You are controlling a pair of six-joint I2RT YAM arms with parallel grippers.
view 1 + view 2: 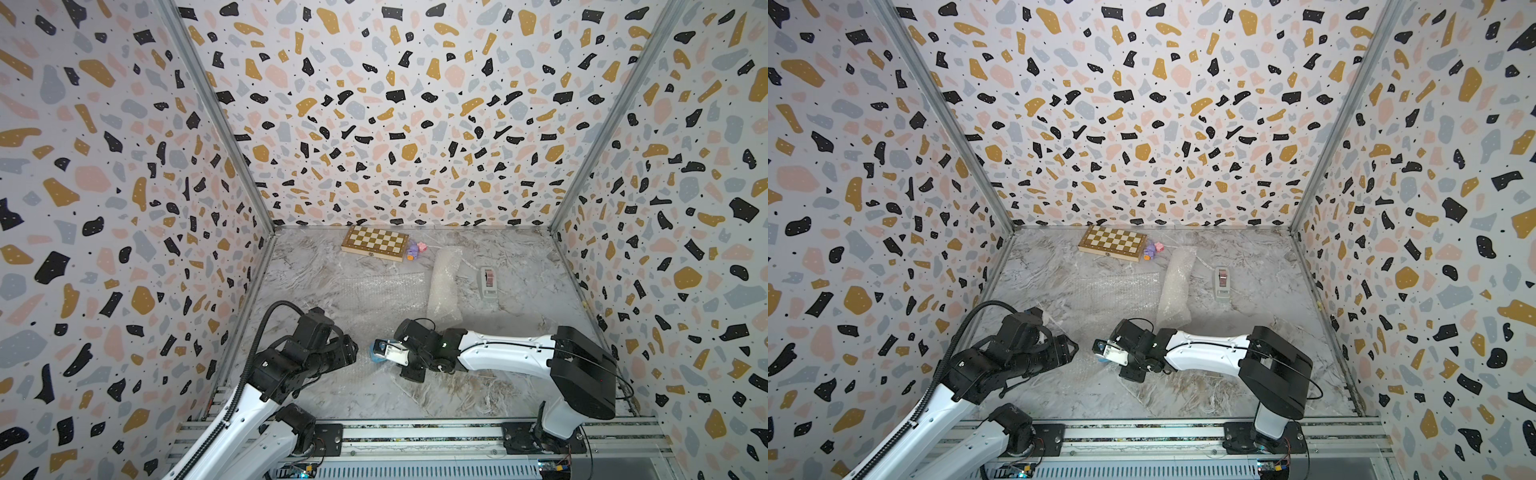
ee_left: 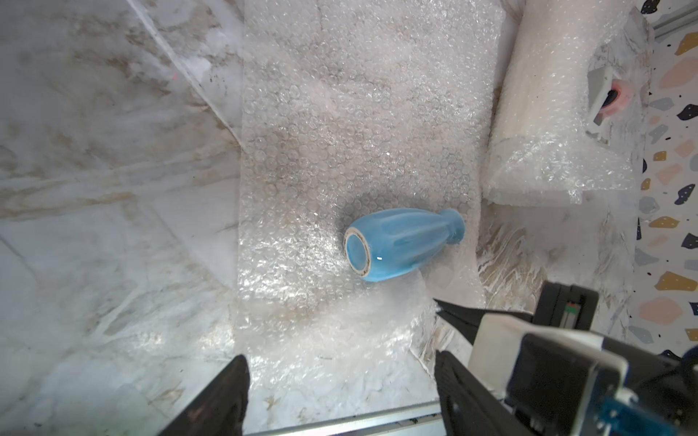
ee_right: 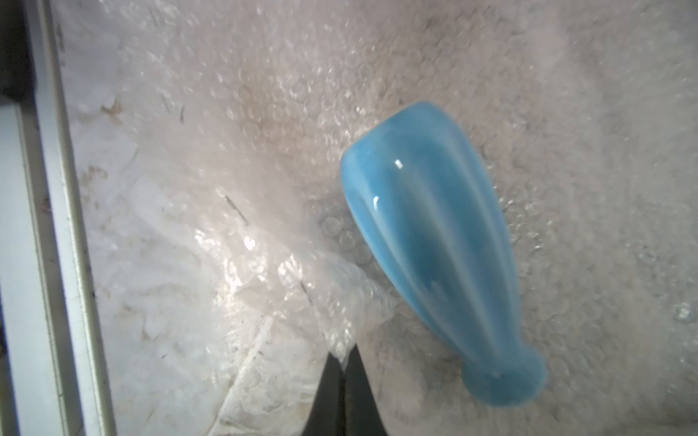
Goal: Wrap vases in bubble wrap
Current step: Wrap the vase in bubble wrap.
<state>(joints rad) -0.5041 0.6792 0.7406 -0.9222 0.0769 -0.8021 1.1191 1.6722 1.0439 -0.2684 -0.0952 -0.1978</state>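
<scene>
Light blue vase (image 2: 400,243) (image 3: 434,245) lies on its side on the flat bubble wrap sheet (image 2: 359,132) (image 3: 264,113), unwrapped, ribbed body fully bare. Its base faces the left wrist camera and its narrow neck points away. The sheet is spread on the marble table (image 1: 311,270) (image 2: 94,188) in front of both arms and is faintly visible in both top views (image 1: 382,291) (image 1: 1113,291). Right gripper (image 3: 342,356) (image 2: 440,306) has its jaws pressed together, pinching the crumpled near edge of the sheet just beside the vase body; the wrap bunches up at the tips, and there is no contact with the vase itself. Left gripper (image 2: 340,358) (image 1: 1071,347) has its fingers spread wide with nothing between them, and it hangs over the near end of the sheet, apart from the vase. In both top views the vase is mostly hidden under the right wrist. A rolled bubble wrap bundle (image 1: 446,282) (image 1: 1177,286) (image 2: 547,113) lies beyond the sheet; it looks whitish but I cannot tell what is inside. Tape dispenser (image 1: 488,282) (image 1: 1222,282) sits just beside the bundle. Chessboard (image 1: 374,243) (image 1: 1112,243) is at the back wall, well apart.
</scene>
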